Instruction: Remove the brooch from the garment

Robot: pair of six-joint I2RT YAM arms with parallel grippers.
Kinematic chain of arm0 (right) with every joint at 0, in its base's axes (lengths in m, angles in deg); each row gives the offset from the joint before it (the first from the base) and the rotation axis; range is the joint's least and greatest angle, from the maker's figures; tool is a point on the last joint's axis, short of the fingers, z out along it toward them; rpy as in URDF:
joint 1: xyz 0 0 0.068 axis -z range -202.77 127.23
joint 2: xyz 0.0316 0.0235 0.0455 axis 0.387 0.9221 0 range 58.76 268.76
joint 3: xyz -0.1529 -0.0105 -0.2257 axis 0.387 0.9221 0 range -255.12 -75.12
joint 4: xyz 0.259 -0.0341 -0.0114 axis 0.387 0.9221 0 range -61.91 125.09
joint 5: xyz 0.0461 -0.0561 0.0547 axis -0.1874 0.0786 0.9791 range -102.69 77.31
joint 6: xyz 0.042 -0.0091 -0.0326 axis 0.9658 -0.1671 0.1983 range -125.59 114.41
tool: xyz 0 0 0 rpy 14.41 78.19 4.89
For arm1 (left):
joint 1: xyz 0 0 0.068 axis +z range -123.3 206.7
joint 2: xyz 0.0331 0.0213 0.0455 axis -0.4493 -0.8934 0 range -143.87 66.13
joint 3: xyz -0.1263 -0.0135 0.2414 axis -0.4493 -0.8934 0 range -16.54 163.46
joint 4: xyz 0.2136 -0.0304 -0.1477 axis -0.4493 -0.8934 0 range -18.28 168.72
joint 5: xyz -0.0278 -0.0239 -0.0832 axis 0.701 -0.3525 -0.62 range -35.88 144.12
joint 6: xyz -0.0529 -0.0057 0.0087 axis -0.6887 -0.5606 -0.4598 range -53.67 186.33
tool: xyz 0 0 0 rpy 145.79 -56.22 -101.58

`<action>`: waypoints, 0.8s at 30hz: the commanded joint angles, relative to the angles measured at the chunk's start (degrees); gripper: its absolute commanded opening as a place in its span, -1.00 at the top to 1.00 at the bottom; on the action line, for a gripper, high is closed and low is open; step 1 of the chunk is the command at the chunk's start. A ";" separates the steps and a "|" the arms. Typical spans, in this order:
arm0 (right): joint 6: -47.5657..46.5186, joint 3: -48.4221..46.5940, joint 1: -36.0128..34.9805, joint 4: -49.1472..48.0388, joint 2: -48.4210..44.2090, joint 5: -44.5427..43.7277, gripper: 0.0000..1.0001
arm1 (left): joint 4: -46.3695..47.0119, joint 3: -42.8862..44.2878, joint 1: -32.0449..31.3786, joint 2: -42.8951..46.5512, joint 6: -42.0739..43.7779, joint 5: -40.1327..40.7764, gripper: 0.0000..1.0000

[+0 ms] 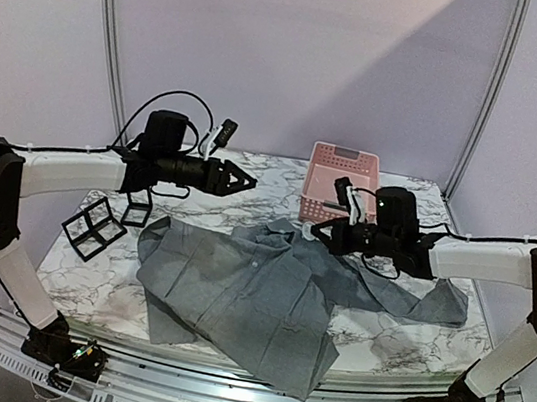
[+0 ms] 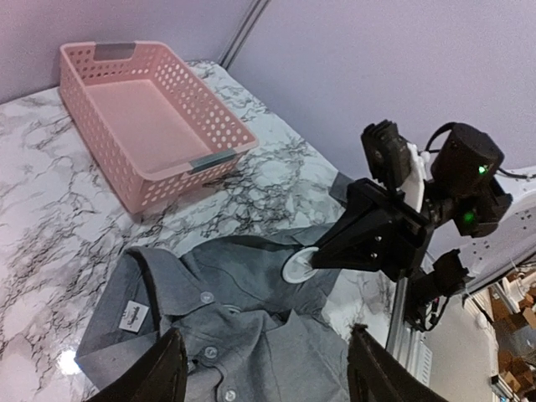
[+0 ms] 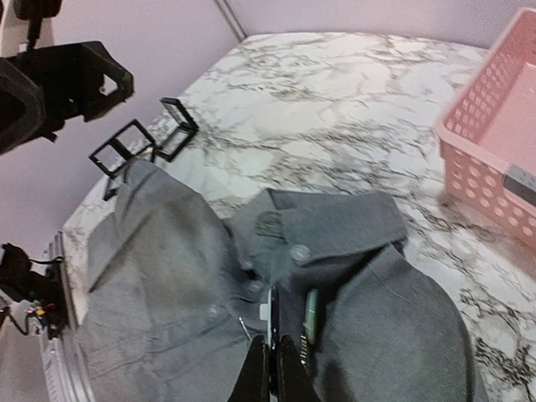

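Bright even light, diagonal shadow across back wall (image 1: 300,54), glare spot on marble table (image 2: 67,362)

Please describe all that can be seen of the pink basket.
The pink basket is a rectangular plastic tray with perforated walls, a solid floor and grey strips at both short ends. It stands upright and empty on the marble tabletop, beyond the grey garment's collar, with a gap between them.
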 commanded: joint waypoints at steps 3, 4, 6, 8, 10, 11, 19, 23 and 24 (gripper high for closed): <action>6.09 -7.07 -1.37 -7.28 -1.19 14.15 1.00 | 1.93 -0.46 -3.18 4.98 -0.55 -4.90 -0.33; 6.95 -8.34 -1.43 -7.76 -0.71 16.67 1.00 | 2.49 -0.35 -3.38 5.33 -1.27 -5.93 -0.33; 7.97 -11.13 -1.44 -8.33 0.14 20.65 1.00 | 3.46 -0.18 -3.59 6.19 -2.54 -7.55 -0.33; 9.12 -12.77 -1.42 -9.43 0.16 22.75 1.00 | 4.27 -0.10 -3.62 7.25 -3.28 -8.78 -0.34; 9.59 -14.09 -1.40 -9.60 -0.28 23.31 1.00 | 4.45 0.02 -3.62 8.56 -3.38 -9.66 -0.38; 9.70 -15.02 -1.42 -9.46 -0.43 23.97 1.00 | 4.68 0.09 -3.62 9.04 -3.44 -10.45 -0.40; 11.07 -19.52 -1.40 -9.69 0.72 30.98 1.00 | 5.44 1.17 -4.74 8.75 -4.98 -15.19 -0.40; 11.06 -20.38 -1.42 -8.58 1.08 33.00 1.00 | 6.13 1.17 -5.14 8.33 -5.98 -15.57 -0.22; 10.98 -20.72 -1.44 -8.03 1.18 33.29 1.00 | 6.54 1.17 -5.26 8.09 -6.44 -15.79 -0.15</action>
